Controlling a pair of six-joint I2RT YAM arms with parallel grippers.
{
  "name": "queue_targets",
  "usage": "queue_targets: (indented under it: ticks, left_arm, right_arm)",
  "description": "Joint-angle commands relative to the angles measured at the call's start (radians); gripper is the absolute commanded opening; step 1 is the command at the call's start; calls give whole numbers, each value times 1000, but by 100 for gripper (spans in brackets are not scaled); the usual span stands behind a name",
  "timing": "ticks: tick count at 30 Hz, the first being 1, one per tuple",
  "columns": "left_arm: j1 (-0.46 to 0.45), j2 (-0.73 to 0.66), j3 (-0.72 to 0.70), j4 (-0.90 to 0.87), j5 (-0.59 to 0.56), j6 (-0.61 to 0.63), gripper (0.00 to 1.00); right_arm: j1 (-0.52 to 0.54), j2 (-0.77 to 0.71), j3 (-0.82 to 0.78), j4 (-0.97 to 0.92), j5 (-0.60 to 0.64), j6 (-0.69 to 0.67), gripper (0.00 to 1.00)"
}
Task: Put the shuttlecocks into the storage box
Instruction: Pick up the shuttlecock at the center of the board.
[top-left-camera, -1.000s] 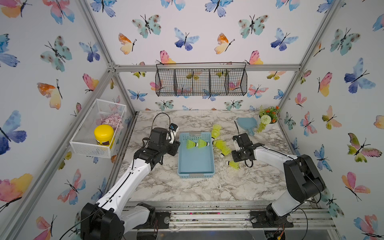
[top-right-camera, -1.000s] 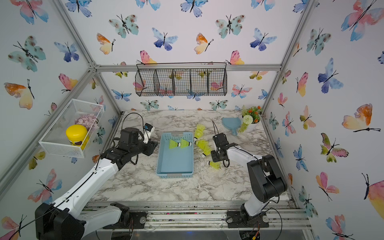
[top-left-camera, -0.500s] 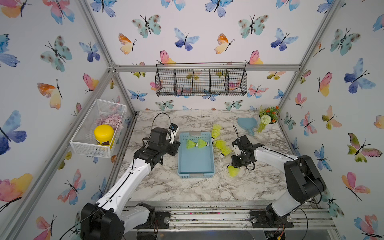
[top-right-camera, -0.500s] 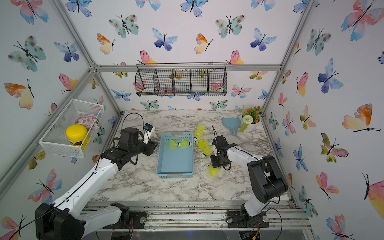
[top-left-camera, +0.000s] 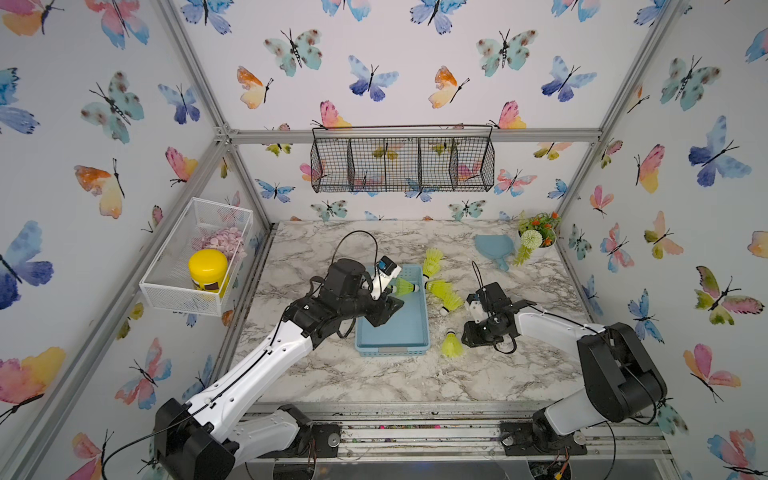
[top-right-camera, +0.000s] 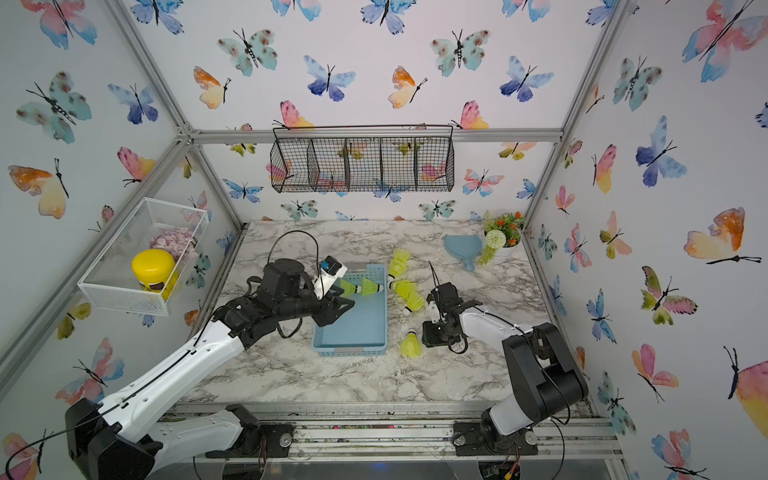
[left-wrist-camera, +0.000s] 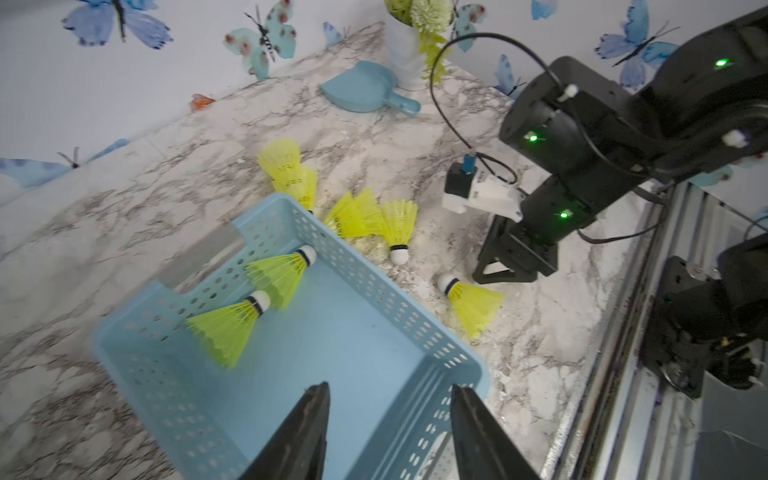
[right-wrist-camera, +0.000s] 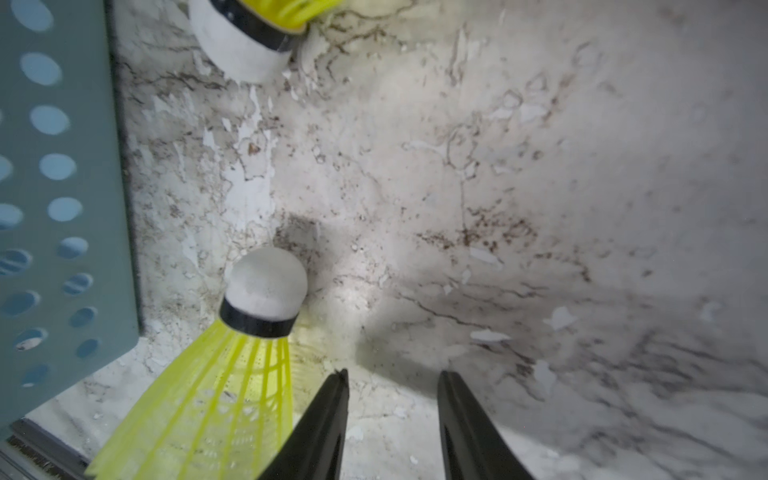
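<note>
Over the storage box (left-wrist-camera: 395, 307), left fingers (left-wrist-camera: 307, 428) stand apart — right fingers (right-wrist-camera: 324, 424) apart too, seemingly just beside a shuttlecock (right-wrist-camera: 232, 357).

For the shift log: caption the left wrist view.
Left gripper open above the blue box with two shuttlecocks inside; others lie on the table.

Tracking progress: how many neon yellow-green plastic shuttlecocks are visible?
7 shuttlecocks: two in the light blue perforated plastic box, four clustered right of it, one beside the right gripper. More may be hidden.

Right wrist view: nearest shuttlecock (right-wrist-camera: 216, 374) loses its skirt past the frame edge; of another shuttlecock (right-wrist-camera: 245, 37) we get only the tip; storage box (right-wrist-camera: 99, 166) cropped.
</note>
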Motion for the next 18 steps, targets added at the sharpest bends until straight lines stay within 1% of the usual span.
queue_targets:
  ticks: [1,3,4,8,10,13,18]
  left_arm:
    - [-127,16,-28,55,-13,-132,52]
    - [-202,31,-50,109,-25,-169,52]
    - [-239,45,-59,135,-51,-189,52]
    - [-337,141,-31,170,-101,-248,52]
    - [-358,189,-15,183,-130,-295,51]
    - [-377,241,-6,220,-161,-402,51]
    - [-386,256,-67,330,-197,-614,53]
  right_arm:
    - [6,-24,-37,47,-51,21,43]
    - [6,-32,-52,75,-75,28,43]
    - [6,-36,-61,91,-88,32,43]
    - [6,-46,-91,139,-114,47,43]
    - [6,-51,-106,159,-126,55,43]
    - [6,-65,-133,205,-154,73,43]
    - [7,-71,-167,257,-183,94,42]
